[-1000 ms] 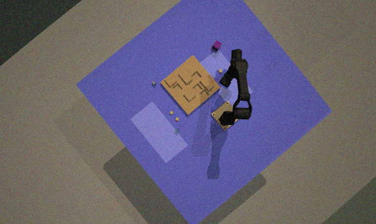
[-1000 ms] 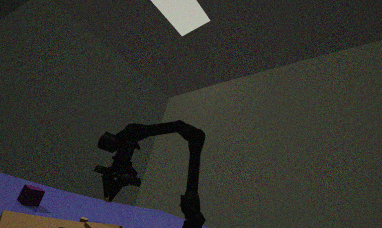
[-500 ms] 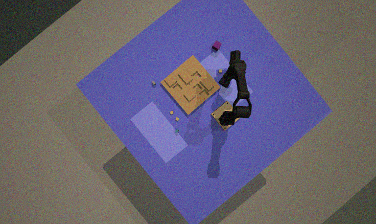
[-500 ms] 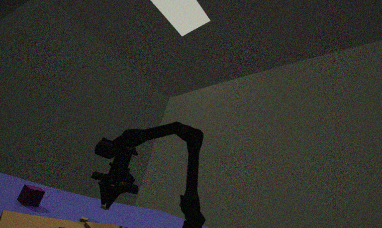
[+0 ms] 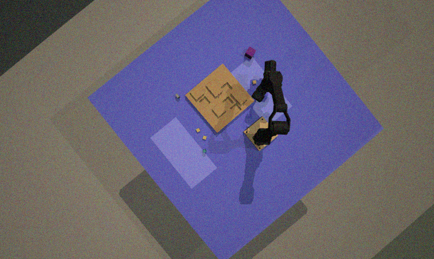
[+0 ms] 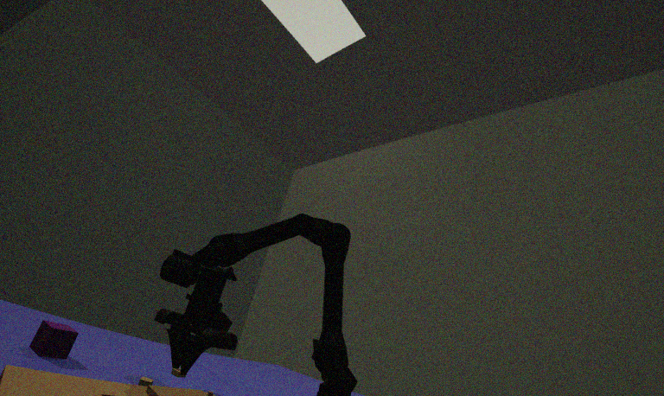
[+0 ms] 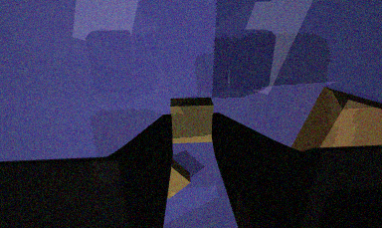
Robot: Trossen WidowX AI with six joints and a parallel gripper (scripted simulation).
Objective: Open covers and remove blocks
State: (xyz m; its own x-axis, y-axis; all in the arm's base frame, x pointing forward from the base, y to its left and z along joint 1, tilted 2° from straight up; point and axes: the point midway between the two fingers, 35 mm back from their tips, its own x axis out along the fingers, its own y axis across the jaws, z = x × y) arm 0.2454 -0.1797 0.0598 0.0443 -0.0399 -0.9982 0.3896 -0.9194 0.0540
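In the top view, the held block and the fingertips are hidden beneath the gripper [image 5: 256, 96] [image 6: 179, 371] [image 7: 192, 122], and the mounting plate [image 5: 251, 131] is partly covered by the arm [image 5: 278, 93] [image 6: 333, 284]. The puzzle board [image 5: 208, 112] [image 6: 34, 378] [image 7: 310, 120] is cut off in the exterior and wrist views; its covers are too dim and small for their positions to be told. In the wrist view, a tan block [image 5: 254, 82] [image 7: 177, 182] on the blue table [image 5: 179, 73] [image 6: 107, 338] [image 7: 149, 89] is partly masked by a finger. The arm is arched, its forearm sloped down to the gripper, which is pointed steeply downward above the table, just beside the board. The jaws are narrowly parted, with a small tan piece [image 6: 178, 372] [image 7: 192, 122] clamped between their tips, held off the table.
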